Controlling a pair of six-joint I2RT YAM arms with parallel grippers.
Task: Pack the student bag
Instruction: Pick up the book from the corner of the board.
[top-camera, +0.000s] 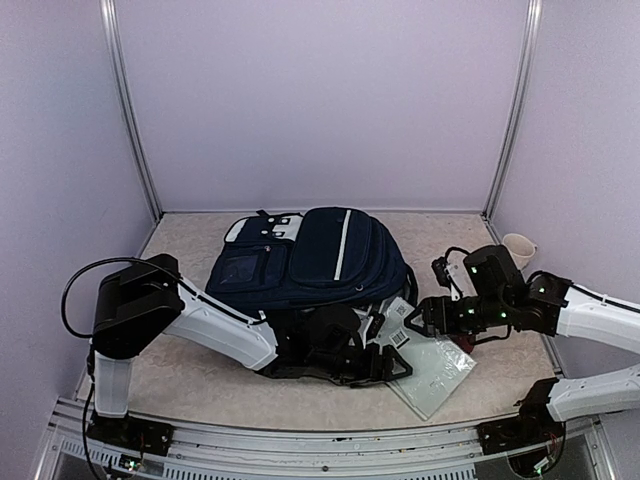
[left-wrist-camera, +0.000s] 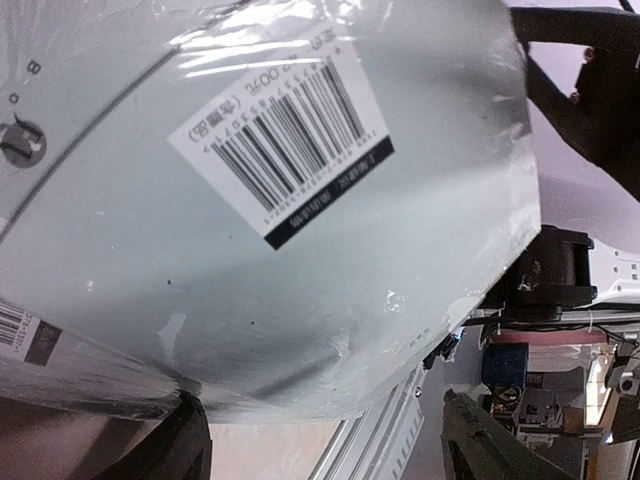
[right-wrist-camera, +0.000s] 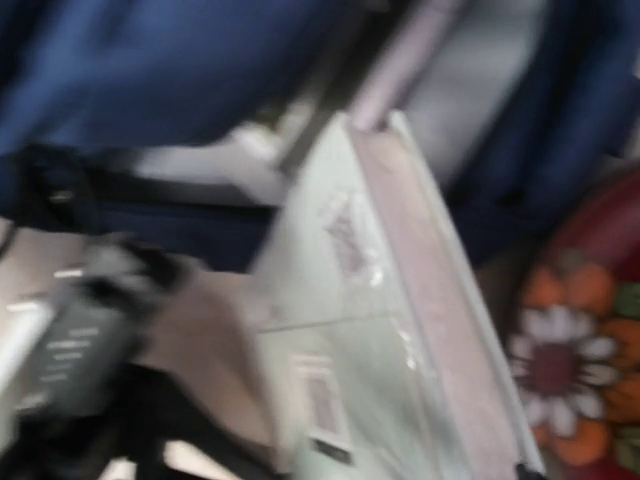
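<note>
Student bag (top-camera: 310, 255), laid flat; wrapped pad (top-camera: 440, 372) (barcode label (left-wrist-camera: 280, 140), print illegible) set against its edge; left gripper (left-wrist-camera: 325, 445) spread; right gripper (top-camera: 420, 318) open.

I count one navy backpack (top-camera: 320, 255), one cream cup (top-camera: 519, 247) and, as far as I can make out, one pale green shrink-wrapped pack (top-camera: 435, 375). Two barcode stickers show on the wrapping, a large sticker (left-wrist-camera: 280, 140) and a smaller sticker (left-wrist-camera: 22, 330). There's one red flowered item (right-wrist-camera: 570, 370), and two robot arms, the left arm (top-camera: 215, 325) and the right arm (top-camera: 590, 315)
</note>
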